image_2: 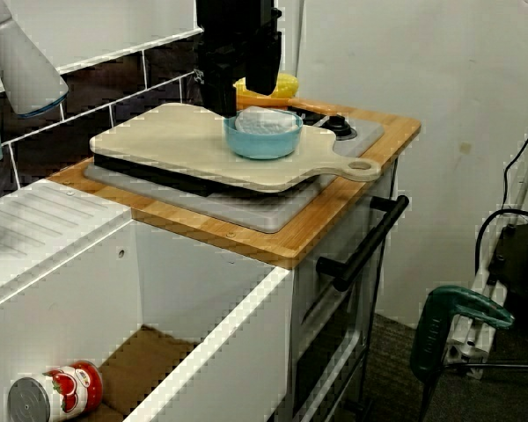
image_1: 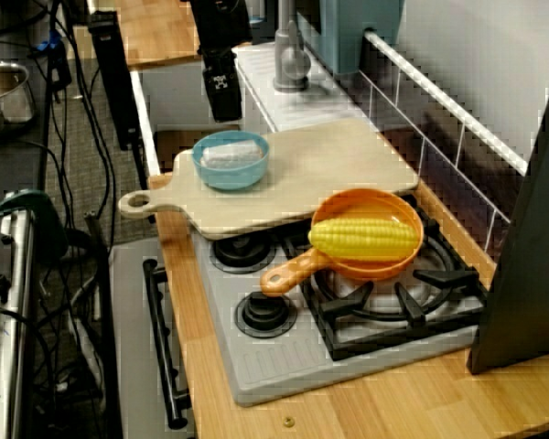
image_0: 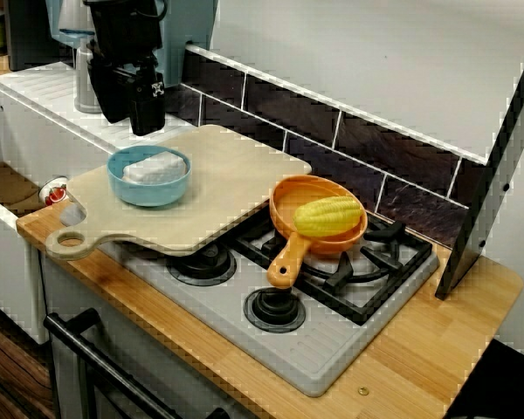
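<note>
Over the cutting board [image_0: 231, 179], on its handle end, your gripper [image_0: 146, 129] hangs pointing down, just above the blue bowl [image_0: 148, 194] and apart from it. The jaws are spread wide, and nothing shows between them.

The bowl sits on the board near the handle end and holds a pale grey-white lump [image_0: 155, 168], too blurred to name. In the view from the sink side, the gripper hangs above the bowl.

You'll see the board lying across the left burners of the stove [image_0: 332, 340], its handle jutting past the wooden counter's edge. To the right, an orange pan [image_0: 290, 257] rests on a burner grate with an ear of corn [image_0: 328, 216] in it. A tomato can [image_2: 57, 394] lies on its side down in the sink.
</note>
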`<action>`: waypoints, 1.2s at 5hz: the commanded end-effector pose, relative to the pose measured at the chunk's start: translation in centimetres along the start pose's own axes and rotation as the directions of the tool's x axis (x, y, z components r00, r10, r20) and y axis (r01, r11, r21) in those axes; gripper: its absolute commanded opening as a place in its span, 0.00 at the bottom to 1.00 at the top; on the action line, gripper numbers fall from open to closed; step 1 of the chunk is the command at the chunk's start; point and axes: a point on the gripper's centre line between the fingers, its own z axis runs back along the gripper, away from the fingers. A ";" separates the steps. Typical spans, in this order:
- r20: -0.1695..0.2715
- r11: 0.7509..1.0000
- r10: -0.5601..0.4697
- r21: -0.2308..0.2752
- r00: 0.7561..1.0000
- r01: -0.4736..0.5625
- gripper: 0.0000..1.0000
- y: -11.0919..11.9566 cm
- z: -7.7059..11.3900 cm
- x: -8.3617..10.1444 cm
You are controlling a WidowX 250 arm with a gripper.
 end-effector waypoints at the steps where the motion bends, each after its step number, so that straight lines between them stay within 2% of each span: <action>1: 0.073 0.999 -0.023 0.025 0.997 0.021 1.00 -0.5 1.7 0.1; 4: 0.095 1.000 -0.019 0.022 0.995 0.017 1.00 -1.3 1.2 -0.3; 6: 0.115 0.999 0.025 0.018 0.993 -0.028 1.00 -0.9 0.7 0.1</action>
